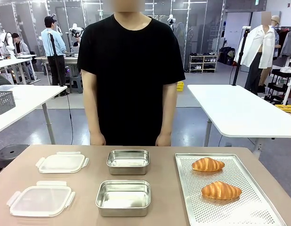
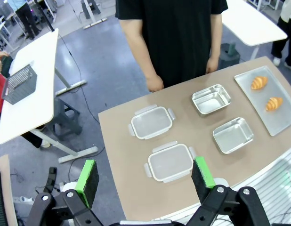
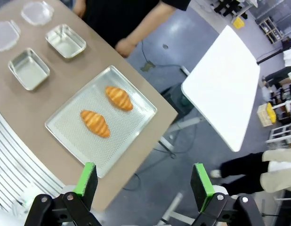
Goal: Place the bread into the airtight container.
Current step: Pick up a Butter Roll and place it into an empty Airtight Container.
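Both pieces of bread are lying on the perforated tray point(image 1: 239, 212) along the right edge of the worktop point(image 1: 84, 186). The far croissant point(image 1: 207, 164) is sitting toward the tray's far end and the near croissant point(image 1: 221, 190) is resting around its middle, the two lying apart from each other. Two open steel containers are standing in the middle of the worktop, the far container point(image 1: 128, 161) toward the far edge and the near container point(image 1: 123, 197) toward the near edge, and neither is holding any bread yet. Two clear lids are lying toward the left edge, the far lid point(image 1: 62, 162) level with the far container and the near lid point(image 1: 40, 199) level with the near one, each apart from its container. A person point(image 1: 131, 70) in a black shirt is standing at the far edge with arms hanging down at the sides. The left gripper point(image 2: 144, 175) is hanging high over the near left corner, its jaws spread wide and grasping nothing. The right gripper point(image 3: 143, 181) is hanging high over the near right corner, its jaws likewise released and empty.
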